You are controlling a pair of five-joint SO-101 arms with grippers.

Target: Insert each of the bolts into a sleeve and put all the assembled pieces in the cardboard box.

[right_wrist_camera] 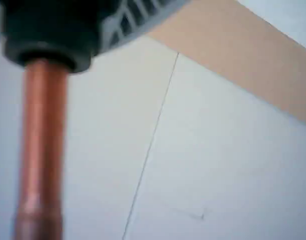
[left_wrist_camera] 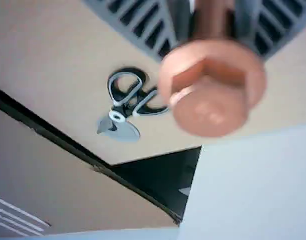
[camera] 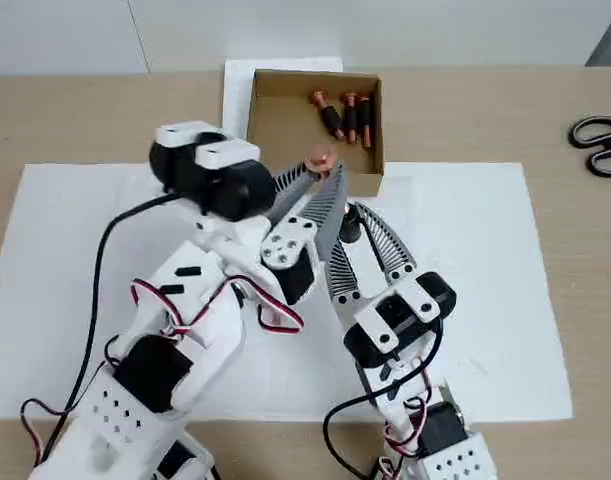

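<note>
A copper bolt (camera: pixel 320 159) is held just in front of the cardboard box (camera: pixel 285 125), and my left gripper (camera: pixel 323 175) is shut on it below its hexagonal head (left_wrist_camera: pixel 213 85). My right gripper (camera: pixel 350 228) is shut on a black sleeve (camera: pixel 349 230) right beside the left gripper's fingers. In the right wrist view the bolt's copper shaft (right_wrist_camera: pixel 40 150) runs into the end of the sleeve (right_wrist_camera: pixel 47 37). Three assembled pieces (camera: pixel 347 115) lie in the box's far right corner.
A white paper sheet (camera: pixel 485 300) covers the table under both arms. Black-handled scissors (camera: pixel 600 145) lie at the table's far right edge, also seen in the left wrist view (left_wrist_camera: pixel 130 100). A second white sheet (camera: pixel 237 85) pokes out from under the box.
</note>
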